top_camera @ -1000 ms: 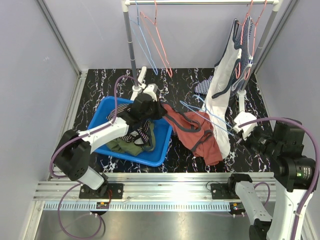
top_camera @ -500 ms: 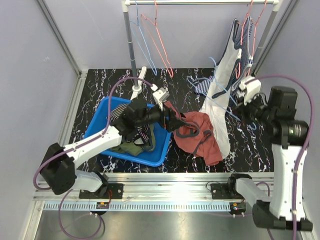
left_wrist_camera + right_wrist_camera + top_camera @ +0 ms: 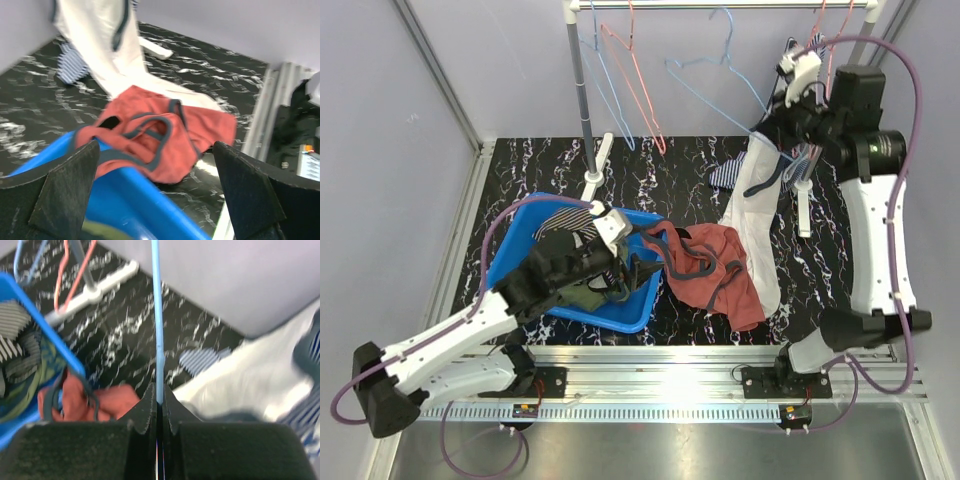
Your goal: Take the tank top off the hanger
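Entry: red tank top (image 3: 715, 272). Lies off its hanger, crumpled, one end draped over the right rim of the blue bin (image 3: 517, 245) and the rest spread on the worktop (image 3: 680, 170). Judged free of any wire, so the main step looks done

Left tool (image 3: 155, 150): jaws spread wide, holding nothing. Hovers well above the bin's right corner, just short of the tank top. Likely placed so because the cloth is let go there, near the bin

Right tool (image 3: 159, 400): pinched tight on the thin wire of a light blue hanger (image 3: 156, 315). Raised high toward the rail (image 3: 720, 5), probably to hang the bare hanger back up. Cannot tell whether the hook sits on the rail yet

Surroundings: spare hangers (image 3: 632, 78), red and blue, on the rail's left part. White garment (image 3: 760, 215) hanging at the right, trailing down to the worktop and touching the tank top's far edge. Striped cloth (image 3: 725, 175) lying behind it. More clothes (image 3: 582, 285) heaped in the bin

In the way: white garment close beside the raised right arm, apt to snag. Tank top's straps loose over the bin rim, liable to catch if pulled
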